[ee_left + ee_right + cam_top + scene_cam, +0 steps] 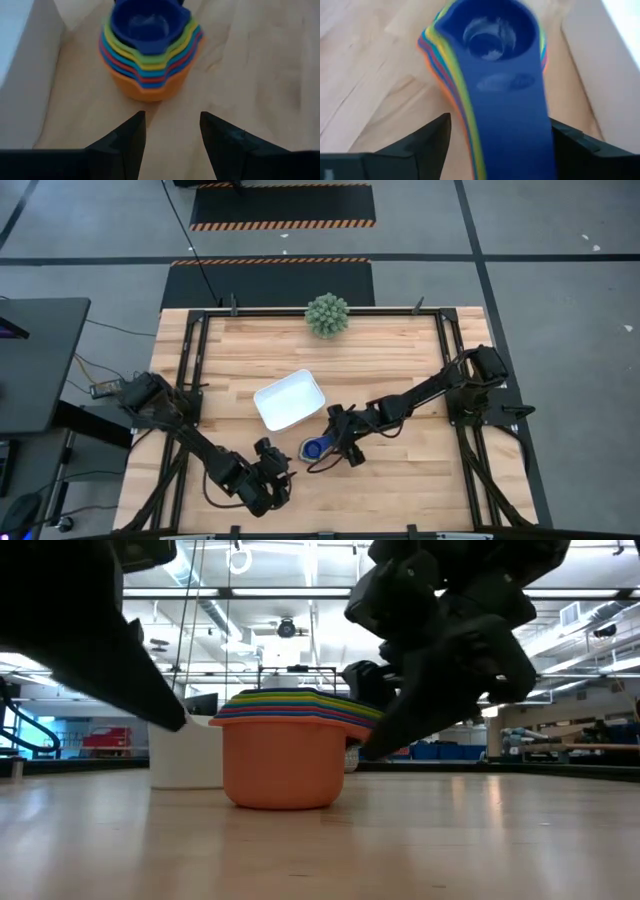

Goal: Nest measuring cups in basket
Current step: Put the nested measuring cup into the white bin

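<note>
With the cups [148, 52] nested beside the basket [289, 400], the right gripper [497, 137] is straddling their handles, fingers apart, needing to clamp and lift the stack in, while the left gripper [172, 132] is waiting near, fingers apart.

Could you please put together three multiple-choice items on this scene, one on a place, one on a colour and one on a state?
1. Where does the stack of measuring cups stand?
A. inside the basket
B. on the table beside the basket
C. next to the spiky green plant

2. What colour is the bottom, largest cup?
A. orange
B. green
C. white

3. How are the left gripper's fingers?
A. shut on a cup
B. open, holding nothing
C. shut on the basket rim

Answers:
1 B: in the high view the stack sits on the wooden table just off the white basket, which holds nothing.
2 A: the low view shows an orange cup under the others.
3 B: the left gripper shows a bare gap between its fingers, short of the stack.
</note>
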Controlling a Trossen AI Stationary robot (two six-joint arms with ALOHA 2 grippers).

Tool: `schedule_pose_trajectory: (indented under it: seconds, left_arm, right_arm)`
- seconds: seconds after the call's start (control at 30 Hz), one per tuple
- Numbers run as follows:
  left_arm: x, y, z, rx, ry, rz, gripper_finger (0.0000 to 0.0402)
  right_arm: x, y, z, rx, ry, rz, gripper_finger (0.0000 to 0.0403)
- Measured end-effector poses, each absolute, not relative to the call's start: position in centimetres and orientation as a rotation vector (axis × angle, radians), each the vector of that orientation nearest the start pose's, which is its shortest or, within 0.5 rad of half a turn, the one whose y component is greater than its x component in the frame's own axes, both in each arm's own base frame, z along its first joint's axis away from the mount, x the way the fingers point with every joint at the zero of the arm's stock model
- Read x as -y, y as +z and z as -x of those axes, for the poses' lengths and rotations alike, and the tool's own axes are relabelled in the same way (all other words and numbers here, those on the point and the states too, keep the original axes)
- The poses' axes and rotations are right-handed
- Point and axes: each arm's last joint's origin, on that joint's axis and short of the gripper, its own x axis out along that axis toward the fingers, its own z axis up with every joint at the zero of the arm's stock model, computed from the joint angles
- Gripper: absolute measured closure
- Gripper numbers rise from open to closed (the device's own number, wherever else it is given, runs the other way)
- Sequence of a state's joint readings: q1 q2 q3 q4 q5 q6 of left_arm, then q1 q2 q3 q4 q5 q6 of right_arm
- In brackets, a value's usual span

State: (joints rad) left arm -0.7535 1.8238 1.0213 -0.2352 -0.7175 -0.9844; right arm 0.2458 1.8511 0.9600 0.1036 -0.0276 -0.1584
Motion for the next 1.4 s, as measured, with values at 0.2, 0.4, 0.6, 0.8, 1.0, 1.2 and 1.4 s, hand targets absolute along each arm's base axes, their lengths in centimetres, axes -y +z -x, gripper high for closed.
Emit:
schedule_pose_trajectory:
  seconds: [0.2,0.4,0.6,0.8,1.0,1.2,1.4]
  left_arm:
    - [22.5,13.5,-27.0,-0.674,0.333,0.258,0.0209]
    - [22.6,12.7,-27.2,-0.605,0.414,0.345,0.0209]
    - [22.6,11.1,-27.8,-0.582,0.440,0.343,0.0208]
    - [22.4,11.3,-27.8,-0.573,0.459,0.346,0.0179]
    - [22.0,12.0,-26.5,-0.601,0.509,0.307,0.0180]
    - [22.2,11.9,-25.2,-0.605,0.560,0.328,0.0192]
    - [22.2,11.6,-25.3,-0.539,0.589,0.316,0.0185]
  right_arm:
    - [-8.3,13.6,-35.2,-0.765,0.318,0.194,0.0168]
    - [-8.3,13.7,-35.3,-0.757,0.394,0.134,0.0209]
    - [-8.1,13.8,-35.5,-0.744,0.345,0.127,0.0215]
    - [-8.0,13.8,-35.5,-0.737,0.313,0.152,0.0216]
    - [-7.4,14.0,-35.8,-0.711,0.312,0.135,0.0216]
    - [-6.6,14.2,-36.4,-0.670,0.286,0.092,0.0217]
    - [-6.7,13.6,-36.6,-0.663,0.318,0.087,0.0218]
